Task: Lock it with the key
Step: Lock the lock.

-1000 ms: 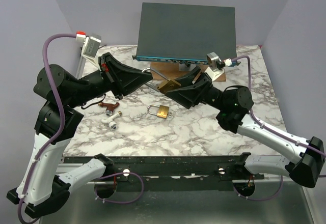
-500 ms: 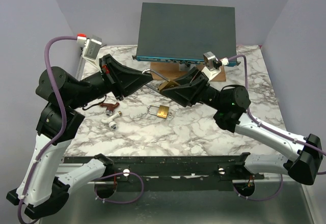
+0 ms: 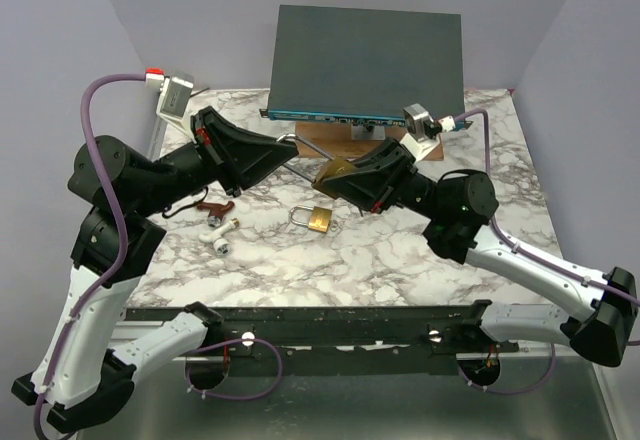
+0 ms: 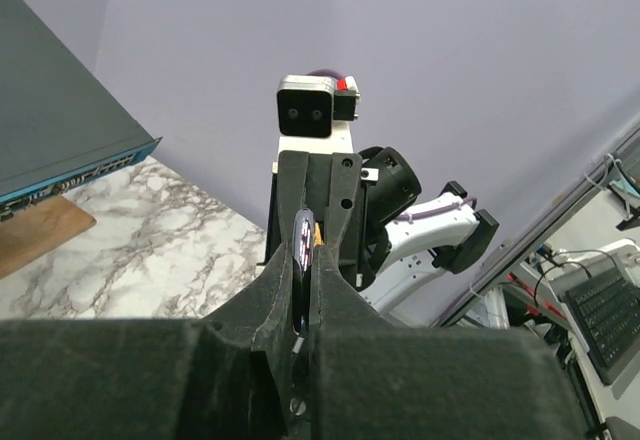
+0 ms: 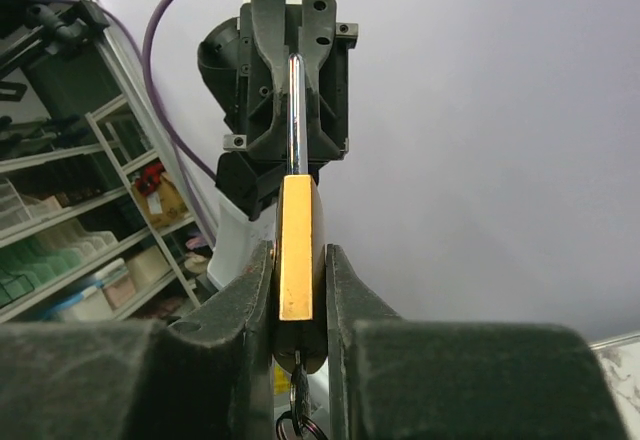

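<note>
A brass padlock (image 3: pixel 330 169) hangs in the air between both arms, above the marble table (image 3: pixel 400 250). My left gripper (image 3: pixel 292 144) is shut on its silver shackle (image 5: pixel 296 110), seen edge-on between the fingers in the left wrist view as a thin bright strip (image 4: pixel 303 242). My right gripper (image 5: pixel 298 255) has its two jaws pressed against the flat sides of the brass body (image 5: pixel 295 220). The key (image 5: pixel 299 392) sticks out of the padlock's underside with a ring on it; the top view hides it behind the right gripper (image 3: pixel 338 176).
A second brass padlock (image 3: pixel 316 219) lies on the table below the held one. To its left lie a white-handled piece (image 3: pixel 218 233) and a red-handled valve fitting. A dark network switch (image 3: pixel 366 60) rests on a wooden block (image 3: pixel 325 132) at the back.
The right gripper's jaws have come together onto the padlock body. The left gripper has kept its hold on the shackle and barely shifted.
</note>
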